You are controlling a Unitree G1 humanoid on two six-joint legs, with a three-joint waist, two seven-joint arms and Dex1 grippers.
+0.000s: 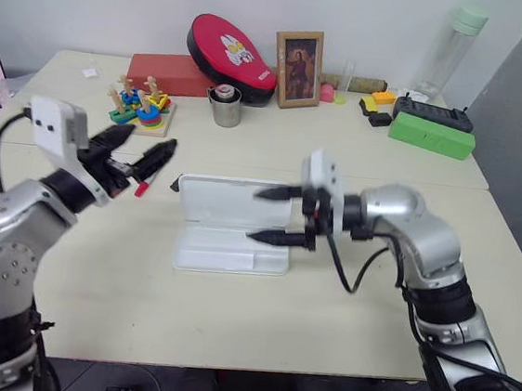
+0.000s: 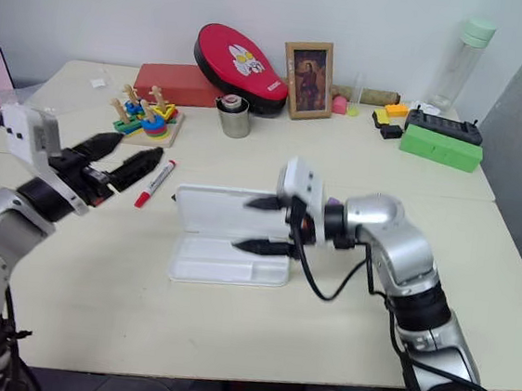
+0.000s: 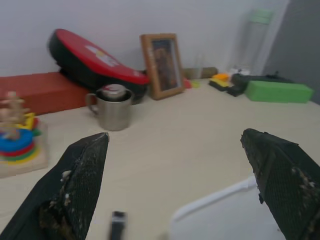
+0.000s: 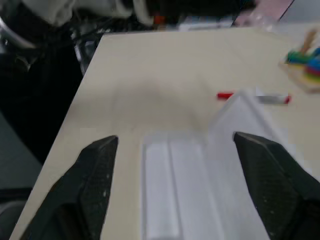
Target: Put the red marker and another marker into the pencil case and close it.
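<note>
Red marker (image 2: 156, 183) lies flat on my table (image 2: 357, 168), just beyond the left corner of the pencil case (image 2: 229, 234), which sits open mid-table with its lid standing up behind the compartmented tray. My left gripper (image 2: 119, 164) hangs above the table right beside that marker, fingers spread wide and empty, while my right gripper (image 2: 263, 225) hovers over the case's right end, pointing leftward across it, jaws wide with nothing between them. I can't pick out the purple-capped marker with any certainty.
</note>
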